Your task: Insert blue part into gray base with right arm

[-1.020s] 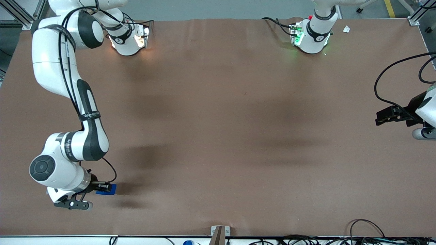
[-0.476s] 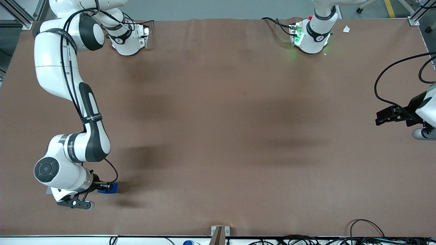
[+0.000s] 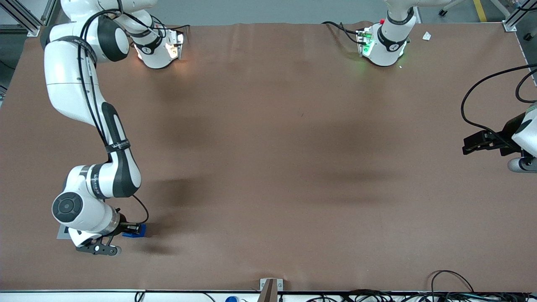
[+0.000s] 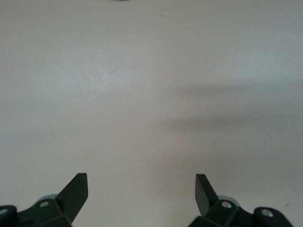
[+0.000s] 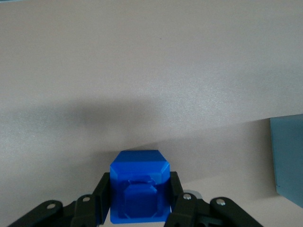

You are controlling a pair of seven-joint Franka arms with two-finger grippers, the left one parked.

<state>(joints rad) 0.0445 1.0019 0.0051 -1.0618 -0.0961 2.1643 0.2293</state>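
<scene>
My right arm's gripper [image 3: 133, 229] is low over the table near the front camera, at the working arm's end, shut on the blue part [image 3: 139, 231]. In the right wrist view the blue part [image 5: 139, 182] sits clamped between the two black fingers [image 5: 100, 196] of the gripper [image 5: 139, 191], its stepped face toward the camera and its shadow on the mat. A corner of the gray base [image 3: 62, 232] shows under the arm's wrist, beside the gripper. An edge of the gray base [image 5: 288, 156] also shows in the wrist view, apart from the blue part.
Both arm bases [image 3: 157, 46] [image 3: 384, 42] stand at the table edge farthest from the camera. The parked arm's gripper [image 3: 482, 142] and black cables [image 3: 472, 105] are at the parked arm's end. A metal bracket [image 3: 270, 286] sits on the near edge.
The right arm has come down a little with the blue part in its grip. A corner of the gray base has come into view under the wrist.
</scene>
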